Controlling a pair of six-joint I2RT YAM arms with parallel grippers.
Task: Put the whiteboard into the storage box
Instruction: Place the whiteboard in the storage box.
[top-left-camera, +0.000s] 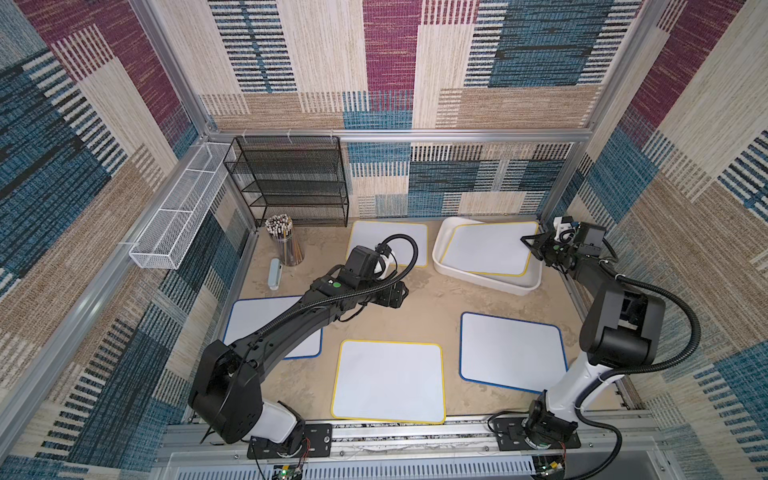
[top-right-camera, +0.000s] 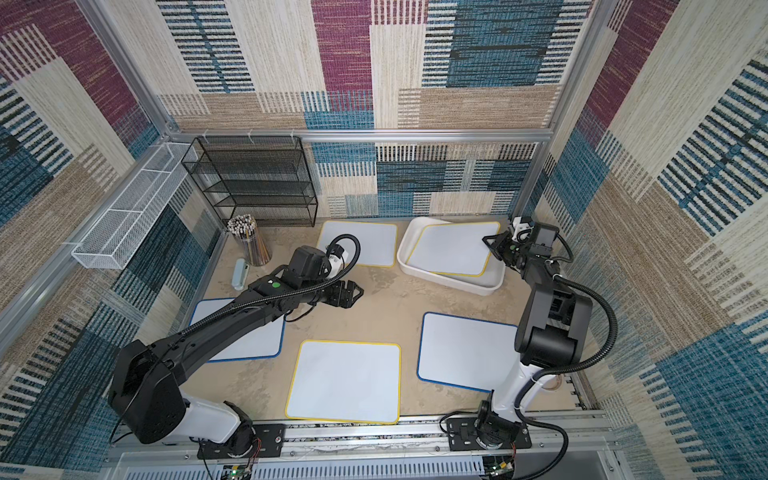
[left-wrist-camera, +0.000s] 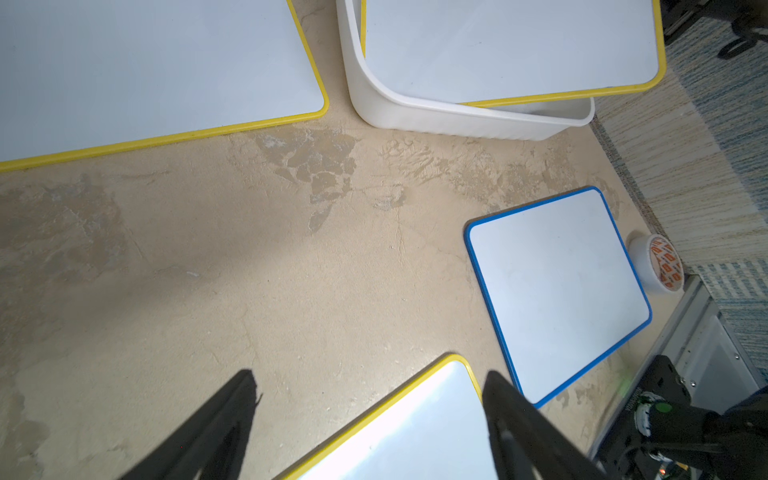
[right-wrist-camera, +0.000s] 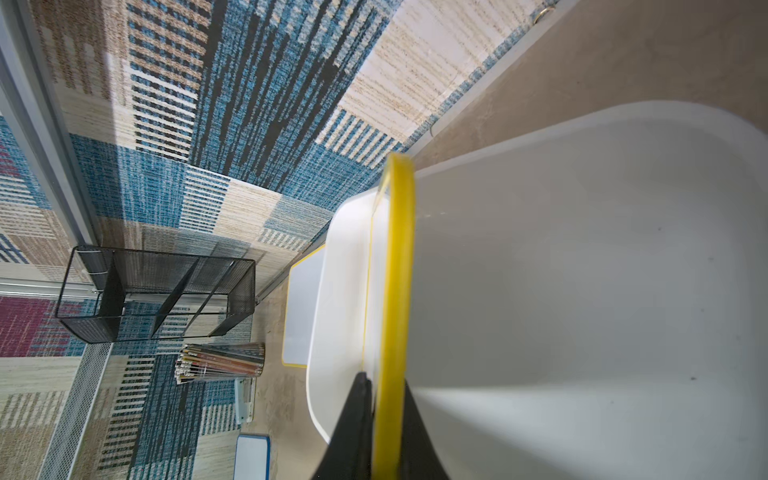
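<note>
We're looking down at a sandy, blotchy table (top-left-camera: 415, 299), boxed in by walls (top-left-camera: 374, 62) of patchy woven blue, beige and magenta fabric on an aluminium frame (top-left-camera: 395, 135). The right gripper (top-left-camera: 528, 243) is pinching the yellow rim of the whiteboard (top-left-camera: 490, 249). That one's sitting slanted in the box (top-left-camera: 498, 286) at the back right, with its right end raised over the box's rim.

The left gripper (left-wrist-camera: 369, 376) is hanging over mid-table, fingers parted and holding nothing.

Four more are lying flat:
- a yellow-rimmed back board (top-left-camera: 399, 237), just beside the box
- a yellow-rimmed front board (top-left-camera: 388, 380)
- a blue-rimmed left board (top-left-camera: 249, 316)
- a blue-rimmed right board (top-left-camera: 513, 351)

A black rack (top-left-camera: 291, 178) and a pencil cup (top-left-camera: 284, 245) are sitting back left, and a white wire tray (top-left-camera: 174, 216) is hanging on the left wall.
</note>
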